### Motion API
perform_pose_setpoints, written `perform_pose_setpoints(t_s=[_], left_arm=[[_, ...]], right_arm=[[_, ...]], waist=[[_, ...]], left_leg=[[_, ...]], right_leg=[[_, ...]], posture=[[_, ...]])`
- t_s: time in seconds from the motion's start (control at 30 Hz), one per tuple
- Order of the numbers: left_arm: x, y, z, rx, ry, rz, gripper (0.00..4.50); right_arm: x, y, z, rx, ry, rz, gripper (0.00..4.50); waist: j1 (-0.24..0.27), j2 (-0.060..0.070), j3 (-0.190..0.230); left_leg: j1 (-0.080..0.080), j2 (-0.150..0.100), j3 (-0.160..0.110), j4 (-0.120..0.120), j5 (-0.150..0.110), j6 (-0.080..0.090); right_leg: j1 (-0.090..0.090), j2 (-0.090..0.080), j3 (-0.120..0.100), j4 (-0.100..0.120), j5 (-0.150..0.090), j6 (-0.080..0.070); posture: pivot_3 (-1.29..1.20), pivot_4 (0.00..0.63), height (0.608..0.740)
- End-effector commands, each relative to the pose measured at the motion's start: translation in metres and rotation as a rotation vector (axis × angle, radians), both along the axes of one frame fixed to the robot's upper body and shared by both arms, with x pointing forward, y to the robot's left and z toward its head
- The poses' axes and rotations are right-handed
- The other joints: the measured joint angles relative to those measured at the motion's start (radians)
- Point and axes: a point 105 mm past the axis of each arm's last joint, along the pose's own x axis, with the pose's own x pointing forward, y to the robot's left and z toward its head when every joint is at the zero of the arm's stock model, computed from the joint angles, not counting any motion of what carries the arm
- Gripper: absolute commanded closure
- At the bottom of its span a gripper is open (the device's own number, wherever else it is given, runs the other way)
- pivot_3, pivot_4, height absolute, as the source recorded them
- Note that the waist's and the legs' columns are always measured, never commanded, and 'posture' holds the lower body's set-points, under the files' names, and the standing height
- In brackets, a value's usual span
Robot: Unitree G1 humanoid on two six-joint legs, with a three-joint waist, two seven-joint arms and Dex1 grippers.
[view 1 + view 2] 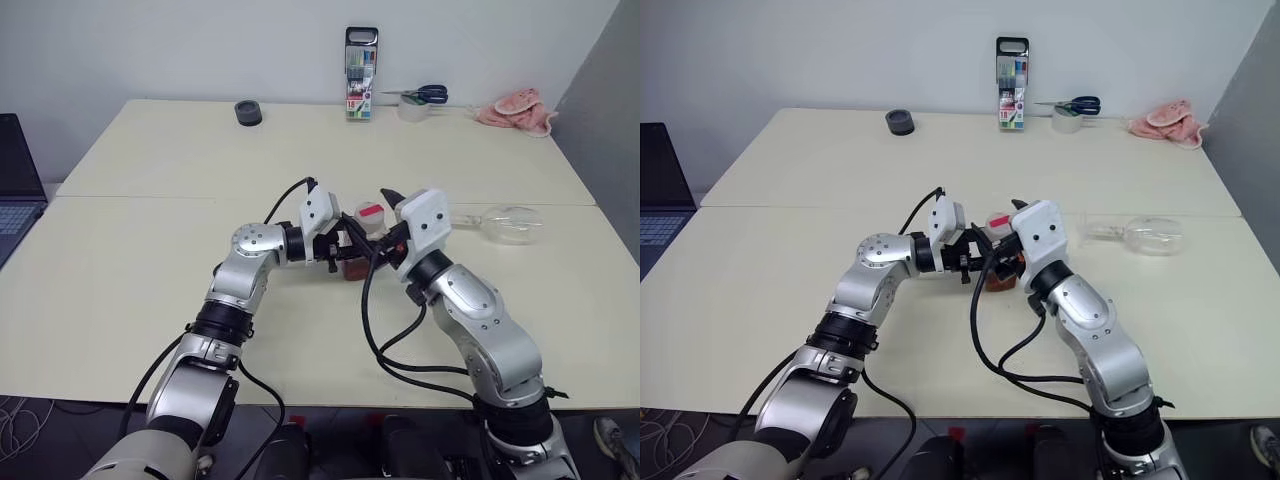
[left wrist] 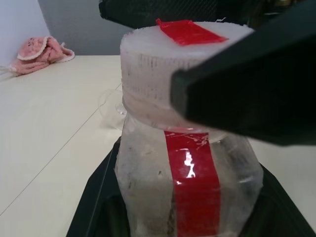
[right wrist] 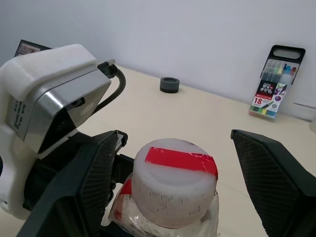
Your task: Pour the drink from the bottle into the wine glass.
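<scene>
The bottle (image 1: 360, 238) stands upright at the table's middle, a small clear one with a red strip down its side and a white cap (image 3: 174, 182) crossed by red tape. The reddish-brown drink (image 1: 352, 268) shows low in it. My left gripper (image 1: 345, 250) reaches in from the left and is shut on the bottle's body (image 2: 187, 173). My right gripper (image 3: 182, 168) is open, one finger (image 3: 89, 187) on each side of the cap with gaps between. The wine glass (image 1: 510, 222) lies on its side to the right, apart from both grippers.
Along the far edge stand a marker case (image 1: 361, 73), a black round object (image 1: 248, 113), a tape roll with scissors (image 1: 415, 103) and a pink cloth (image 1: 518, 110). A laptop (image 1: 15, 190) sits off the table's left side. A seam (image 1: 150, 197) crosses the tabletop.
</scene>
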Motion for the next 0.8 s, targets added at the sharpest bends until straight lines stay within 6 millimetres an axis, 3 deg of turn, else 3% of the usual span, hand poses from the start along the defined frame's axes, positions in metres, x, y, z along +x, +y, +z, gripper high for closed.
perform_pose_setpoints(t_s=[0.03,0.13,0.3,0.33,0.57,0.7,0.8], left_arm=[[-0.001,-0.003,0.015,-0.017,-0.057,-0.019,2.71],[-0.002,-0.003,0.015,-0.017,-0.055,-0.022,2.71],[-0.003,-0.003,0.014,-0.018,-0.052,-0.028,2.71],[-0.003,-0.003,0.015,-0.018,-0.052,-0.029,2.71],[-0.003,-0.002,0.016,-0.021,-0.052,-0.028,2.71],[-0.007,0.0,0.016,-0.006,-0.047,-0.065,2.71],[-0.01,0.002,0.013,0.029,-0.066,-0.101,2.71]], right_arm=[[-0.006,0.002,0.013,0.016,-0.06,0.029,0.95],[-0.007,0.003,0.01,0.012,-0.05,0.05,0.97],[-0.007,0.001,0.009,0.004,-0.045,0.064,2.54],[-0.007,0.001,0.009,0.008,-0.043,0.062,2.69],[-0.008,0.006,0.003,0.007,-0.024,0.075,2.68],[-0.017,0.004,0.012,-0.112,-0.062,0.372,2.68],[-0.01,-0.01,0.019,-0.175,0.003,0.499,2.68]], waist=[[-0.001,0.0,0.0],[-0.003,0.0,0.0],[-0.004,0.0,0.0],[-0.004,0.0,0.0],[-0.005,0.0,0.0],[-0.005,0.0,0.0],[-0.005,0.0,0.0]], left_leg=[[0.0,0.0,0.0,0.0,0.0,0.0],[0.0,0.0,0.0,0.0,0.0,0.0],[0.0,0.0,0.0,0.0,0.0,0.001],[0.0,0.0,0.0,0.0,-0.001,0.002],[0.0,0.0,0.0,0.0,-0.001,0.003],[0.0,0.0,0.0,0.001,-0.002,0.003],[0.001,0.0,0.0,0.0,-0.002,0.003]], right_leg=[[0.0,0.0,0.0,0.0,0.0,0.0],[0.0,0.0,0.0,0.0,0.0,0.0],[0.0,0.0,0.0,0.0,0.0,0.0],[0.0,0.0,0.0,0.0,0.0,0.0],[0.0,0.0,0.0,0.0,0.0,0.0],[0.0,0.0,0.0,0.0,0.0,0.0],[0.002,0.0,0.0,-0.001,0.0,0.0]], posture=[[0.0,0.15,0.74],[0.0,0.15,0.74],[0.0,0.15,0.74],[0.0,0.15,0.74],[0.0,0.15,0.74],[0.0,0.15,0.74],[0.0,0.15,0.74]])
